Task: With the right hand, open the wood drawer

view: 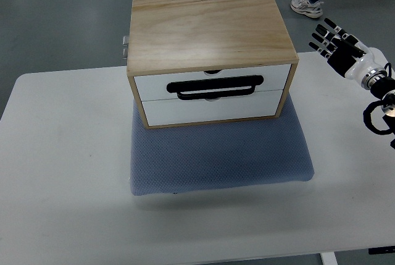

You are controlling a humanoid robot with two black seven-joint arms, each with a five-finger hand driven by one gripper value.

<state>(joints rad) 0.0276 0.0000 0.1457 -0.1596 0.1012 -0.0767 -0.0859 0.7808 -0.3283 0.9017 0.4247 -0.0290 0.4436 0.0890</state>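
Wooden drawer box closed on table; right hand raised clear of it.

A white table (pixel 62 172) carries a grey-blue padded mat (pixel 216 160). On its far part sits the light wooden two-drawer box (pixel 210 30), white fronts flush, black bar handle (pixel 216 86) untouched. The black-and-white right hand (pixel 336 42) hovers well to the box's right, fingers spread, holding nothing. A person's shoes (pixel 307 7) show beyond.

The right hand (pixel 335 41), at three o'clock, has black fingers with pale bands at the joints — the palm black too. A glossy white cuff leads to a silver ringed wrist. Behind it, black cables loop beside the dark forearm — one small round silver fitting shows.
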